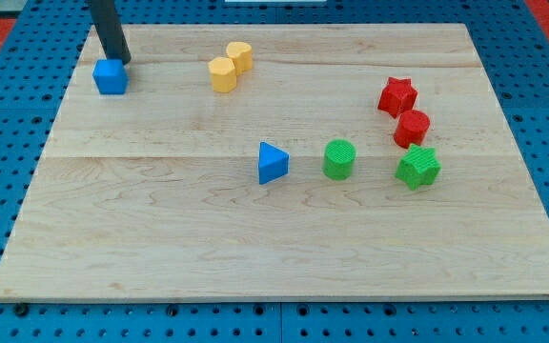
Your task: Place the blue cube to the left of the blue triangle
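Pale wooden board [160, 238] on blue pegboard, and your blue cube [110, 76] sits far up at the view's top left.
No pincer on this rig, just my tip [122, 60], touching the cube's upper right corner; the blue triangle [273, 163] waits mid-board, well apart. Push off-centre from there and the cube likely spins away or slides toward the board's left edge.

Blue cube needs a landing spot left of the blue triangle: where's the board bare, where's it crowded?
Bare: the stretch left of the blue triangle, below the blue cube and my tip; also the bottom strip. Crowded: the right, with green cylinder, green star, red blocks.
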